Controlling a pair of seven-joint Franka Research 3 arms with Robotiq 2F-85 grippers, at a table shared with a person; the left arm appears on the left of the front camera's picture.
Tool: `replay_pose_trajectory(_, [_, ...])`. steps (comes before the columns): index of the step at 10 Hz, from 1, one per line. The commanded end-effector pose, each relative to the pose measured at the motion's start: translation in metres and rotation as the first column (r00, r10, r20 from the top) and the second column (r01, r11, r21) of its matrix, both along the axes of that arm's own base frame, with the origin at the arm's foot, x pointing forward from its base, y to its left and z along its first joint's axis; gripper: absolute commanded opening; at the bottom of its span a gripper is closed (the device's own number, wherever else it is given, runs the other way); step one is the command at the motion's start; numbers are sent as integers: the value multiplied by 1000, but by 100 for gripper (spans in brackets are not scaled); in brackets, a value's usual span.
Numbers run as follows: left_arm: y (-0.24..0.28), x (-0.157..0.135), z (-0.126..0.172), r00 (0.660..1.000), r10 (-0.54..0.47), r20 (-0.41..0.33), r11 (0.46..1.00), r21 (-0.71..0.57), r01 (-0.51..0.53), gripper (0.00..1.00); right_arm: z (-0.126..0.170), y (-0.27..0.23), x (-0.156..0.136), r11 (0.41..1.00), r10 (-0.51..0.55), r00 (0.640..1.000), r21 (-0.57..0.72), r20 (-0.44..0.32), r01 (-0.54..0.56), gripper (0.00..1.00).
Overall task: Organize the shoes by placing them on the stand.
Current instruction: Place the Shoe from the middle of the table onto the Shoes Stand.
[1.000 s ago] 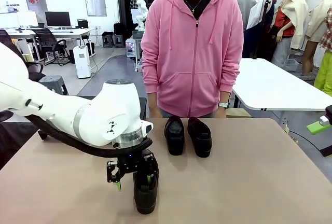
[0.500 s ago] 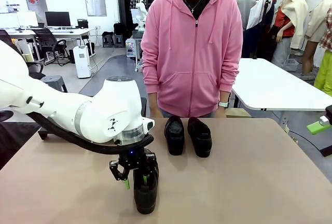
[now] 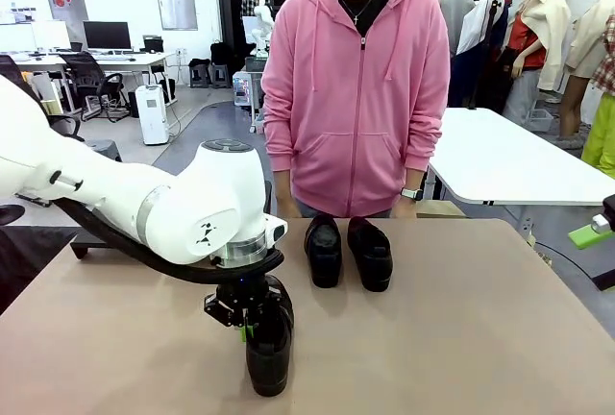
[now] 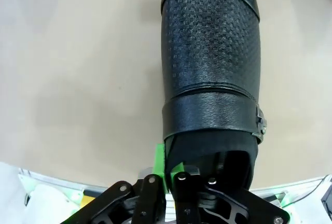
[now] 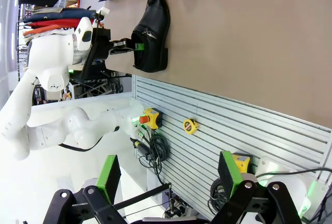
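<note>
Broadly, the scene is laid out on a tan table (image 3: 480, 338), at whose far edge a person (image 3: 356, 98) in a pink hooded top is stood, arms lowered behind that edge. The left arm (image 3: 144, 208) is brought in from the left edge and bent down over the near edge, left of the middle. Two shoes (image 3: 323, 250) are set side by side at the middle of the far edge, touching or nearly so; they are carried directly by the table. A third shoe (image 3: 268, 362) is located close to the near edge, well apart from that pair, and appears to be resting on the table.

The left gripper (image 3: 252, 324) is clenched on this third shoe. In the left wrist view one green pad (image 4: 160, 163) is pressed against the outside of the side wall near the heel, while the other finger is sunk inside the opening. The right gripper (image 5: 168, 178) is held spread wide, grasping nothing, away from all the shoes.

Several hazards may be judged from this grasp. A thin, pliant wall of glossy leather is pinched at one end only, so the toe is likely to drop once the shoe is lifted. The shoe may then pivot between the pads or slide out. A sagging toe could be dragged along the table. It could also be driven into the pair at the far edge, by which they would be shoved out of line.
</note>
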State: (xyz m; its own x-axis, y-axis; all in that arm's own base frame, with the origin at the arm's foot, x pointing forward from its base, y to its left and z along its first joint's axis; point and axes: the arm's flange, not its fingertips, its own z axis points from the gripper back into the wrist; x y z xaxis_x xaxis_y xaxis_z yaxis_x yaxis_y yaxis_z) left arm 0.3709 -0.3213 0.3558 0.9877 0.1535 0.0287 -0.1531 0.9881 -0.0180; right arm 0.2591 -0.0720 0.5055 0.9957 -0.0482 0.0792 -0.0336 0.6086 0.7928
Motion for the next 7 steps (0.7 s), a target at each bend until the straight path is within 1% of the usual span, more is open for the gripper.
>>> replay_pose_trajectory(1, [-3, 0, 2, 1000, 15, 26, 999, 48, -16, 0, 4, 1, 0, 1000, -7, 1000, 21, -2, 7, 100])
replay_pose_trajectory(2, [-5, 0, 9, 999, -4, 47, 999, 34, 2, 0, 4, 1, 0, 1000, -7, 1000, 21, -2, 7, 100])
replay_pose_trajectory(3, [-10, -3, 21, 996, -45, 78, 999, 20, 43, 0, 4, 1, 0, 1000, -7, 1000, 21, -2, 7, 100])
replay_pose_trajectory(4, [-13, -11, 39, 984, -127, 123, 992, 15, 126, 0, 4, 1, 0, 1000, -7, 1000, 21, -2, 7, 100])
replay_pose_trajectory(5, [-12, -20, 62, 965, -229, 132, 973, 24, 228, 0, 4, 1, 0, 1000, -7, 1000, 21, -2, 7, 100])
replay_pose_trajectory(6, [-7, -28, 82, 933, -321, 162, 947, 49, 317, 0, 4, 1, 0, 1000, -7, 1000, 21, -2, 7, 100])
replay_pose_trajectory(7, [1, -34, 103, 913, -342, 221, 940, 80, 333, 0, 4, 1, 0, 1000, -7, 1000, 21, -2, 7, 100])
